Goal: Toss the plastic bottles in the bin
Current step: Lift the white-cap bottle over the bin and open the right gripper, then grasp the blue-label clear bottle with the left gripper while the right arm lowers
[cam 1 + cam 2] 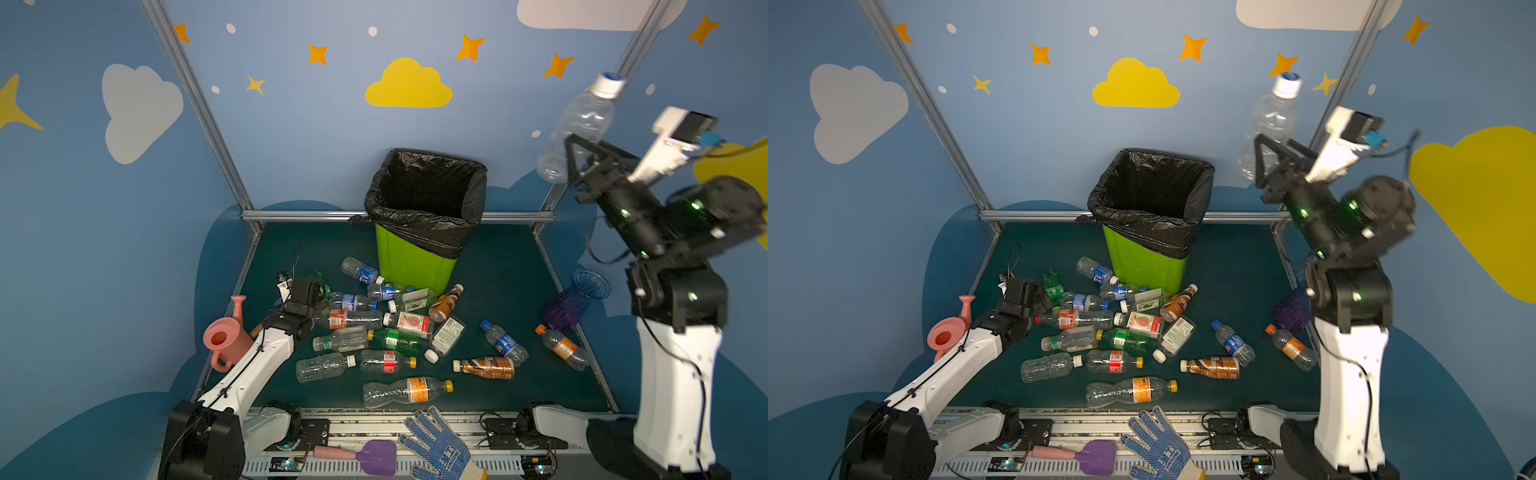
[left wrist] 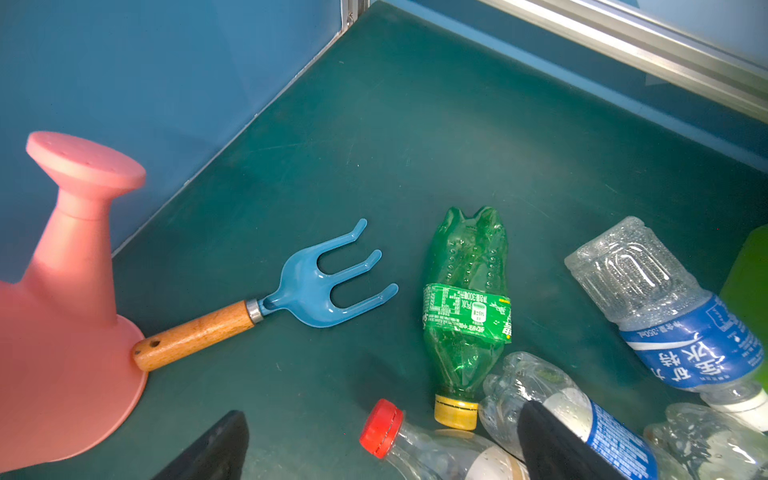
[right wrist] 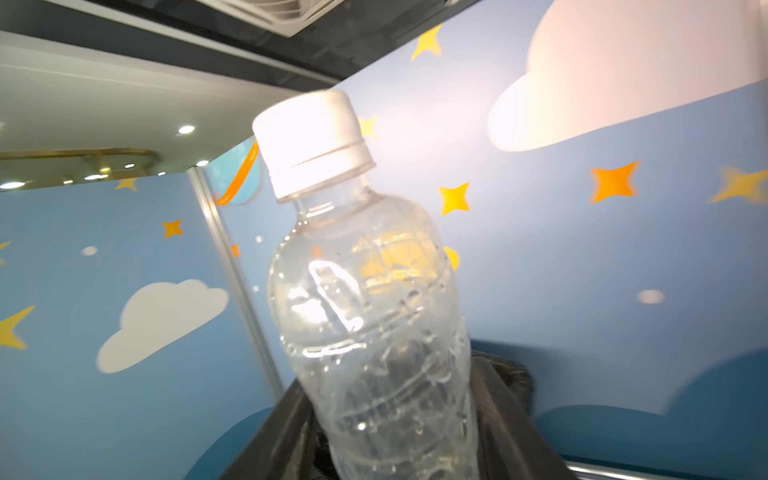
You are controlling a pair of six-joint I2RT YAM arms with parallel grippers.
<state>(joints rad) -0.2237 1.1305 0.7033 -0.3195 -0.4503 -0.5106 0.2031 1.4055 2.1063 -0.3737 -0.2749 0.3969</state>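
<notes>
**Right arm carrying one bottle high, short of the bin**

You are working toward the bin (image 1: 409, 266), which is standing open at the back of the table (image 1: 498, 274). In both top views it is sitting lower than your right gripper (image 1: 572, 154) and well to its left. I am judging the step as carry-and-drop. You should be bringing the load over the black-lined mouth before letting go, since a release from here is risking a miss onto the plastic bottles (image 1: 353, 319) lying in front. The left gripper (image 1: 309, 291) is hovering over that pile with jaws spread wide, holding nothing. The right jaws are clamping the clear bottle (image 3: 374, 332), one finger pressing each side of its lower body. Its white cap (image 3: 311, 141) is pointing away from the wrist, tilted.
</notes>
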